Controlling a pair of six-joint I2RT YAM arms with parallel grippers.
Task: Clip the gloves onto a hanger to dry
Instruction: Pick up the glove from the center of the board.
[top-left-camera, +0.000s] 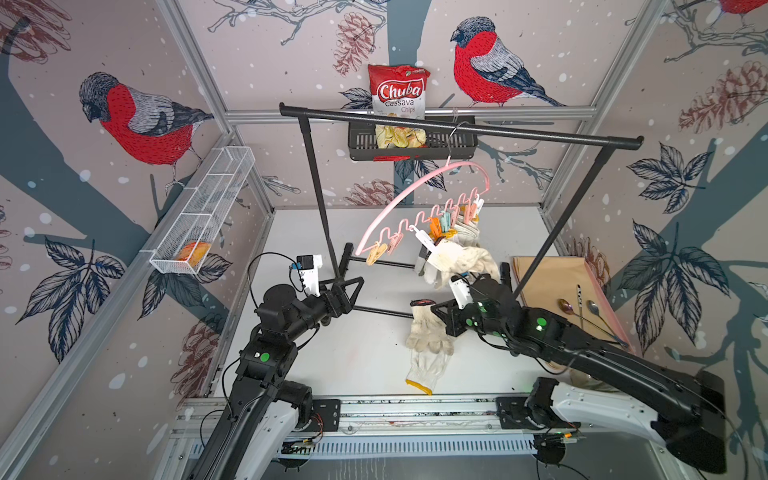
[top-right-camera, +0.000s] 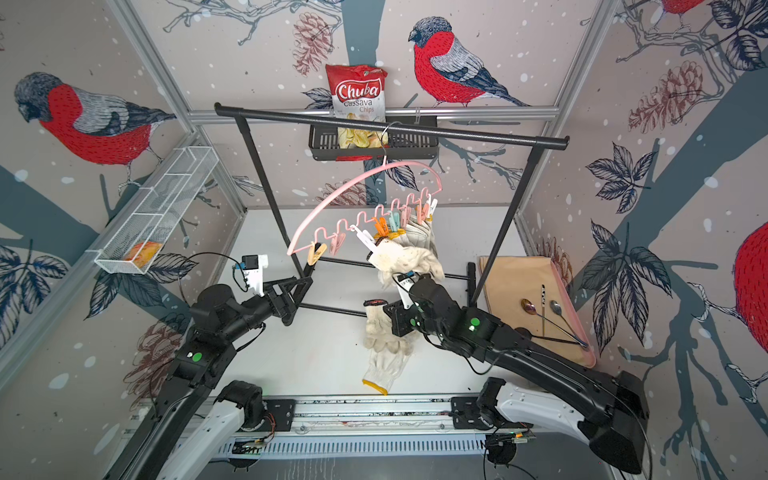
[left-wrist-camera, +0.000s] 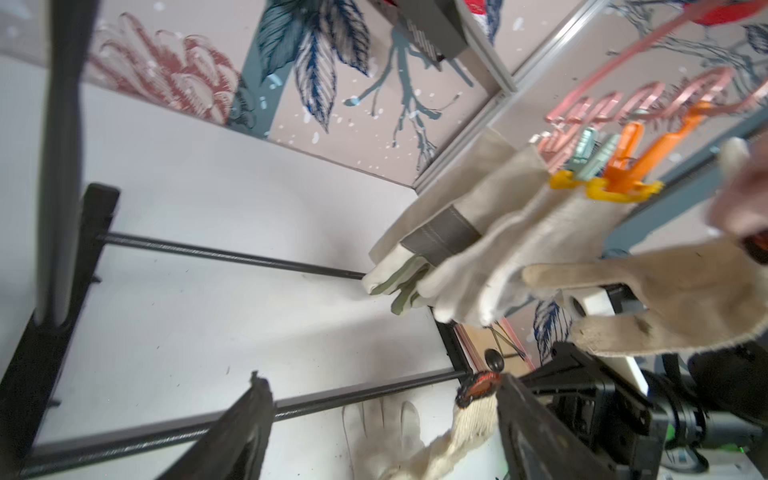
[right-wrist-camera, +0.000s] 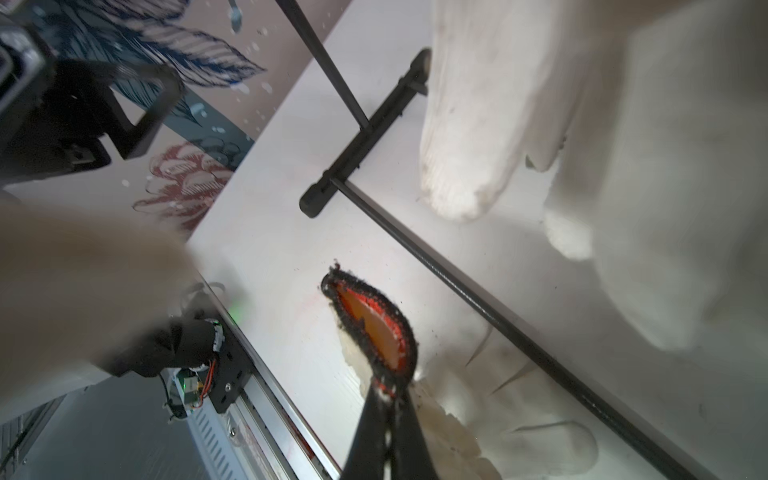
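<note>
Top views show a "Chuba Cassava Chips" bag (top-left-camera: 399, 89); right claw (right-wrist-camera: 384, 388) pinches red-cuffed glove (top-left-camera: 428, 332), left claw (top-left-camera: 355, 293) released.

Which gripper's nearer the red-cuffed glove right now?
Right. The right gripper is shut on the cuff edge of the red-cuffed glove. The left gripper hangs open beside an upright of the black rack, apart from the glove.

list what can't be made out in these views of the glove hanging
- Hanging gloves: overlapping in both top views, count unclear.
- Orange item in the wire basket: behind mesh, too small to name.
- Right wrist view: cream blur too near the lens.
- Left wrist view: blurred shape cut off by the edge.
</note>
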